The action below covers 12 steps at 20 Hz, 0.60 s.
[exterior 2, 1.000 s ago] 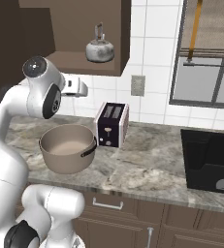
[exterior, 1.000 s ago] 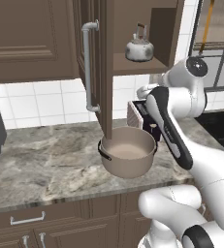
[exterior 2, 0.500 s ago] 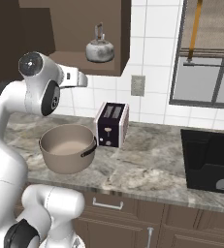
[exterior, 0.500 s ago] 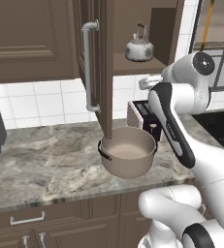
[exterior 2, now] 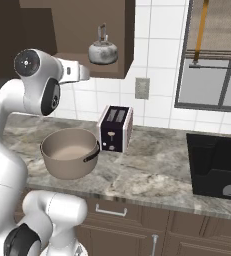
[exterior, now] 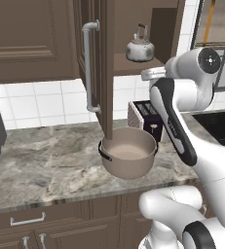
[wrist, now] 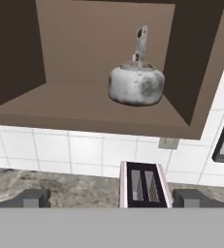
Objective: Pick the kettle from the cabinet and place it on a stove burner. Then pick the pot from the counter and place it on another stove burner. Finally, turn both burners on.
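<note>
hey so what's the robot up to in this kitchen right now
The arm is reaching up toward the open cabinet, where the kettle sits on the shelf. Its gripper is open and empty, short of the kettle. The pot waits on the counter beside a toaster. Nothing is on the stove yet.

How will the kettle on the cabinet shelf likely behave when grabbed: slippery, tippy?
The kettle looks like rigid shiny metal, so its rounded body is probably slippery for the open gripper. Its thin upright handle seems the surer grip, though the body may swing below it. Squat and wide-based on the cabinet shelf, it should slide rather than tip.
</note>
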Motion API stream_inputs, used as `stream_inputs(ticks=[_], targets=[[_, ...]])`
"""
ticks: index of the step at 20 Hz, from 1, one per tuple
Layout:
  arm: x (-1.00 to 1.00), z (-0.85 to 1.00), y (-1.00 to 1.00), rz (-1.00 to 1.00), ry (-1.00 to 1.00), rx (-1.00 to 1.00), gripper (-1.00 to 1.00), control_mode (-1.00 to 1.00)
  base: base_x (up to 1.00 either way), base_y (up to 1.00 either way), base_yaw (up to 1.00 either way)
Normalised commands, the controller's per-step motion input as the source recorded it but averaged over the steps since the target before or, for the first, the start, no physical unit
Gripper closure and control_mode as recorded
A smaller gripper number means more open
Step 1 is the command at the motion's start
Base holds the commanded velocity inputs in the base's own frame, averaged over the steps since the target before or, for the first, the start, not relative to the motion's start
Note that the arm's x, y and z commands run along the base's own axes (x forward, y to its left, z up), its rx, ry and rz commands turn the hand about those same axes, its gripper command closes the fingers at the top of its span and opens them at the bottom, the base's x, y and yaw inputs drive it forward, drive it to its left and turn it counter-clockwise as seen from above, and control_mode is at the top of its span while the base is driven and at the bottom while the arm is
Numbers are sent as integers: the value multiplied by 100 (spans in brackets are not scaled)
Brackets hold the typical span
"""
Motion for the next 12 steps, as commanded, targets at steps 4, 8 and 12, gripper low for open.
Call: stream_inputs(ticks=[4,8,12], targets=[[0,28,-2,-1,-11,0,-100,-100,0,0,0],[0,28,0,-1,-11,0,-100,-100,0,0,0],[0,30,-1,0,-10,0,-100,-100,0,0,0]])
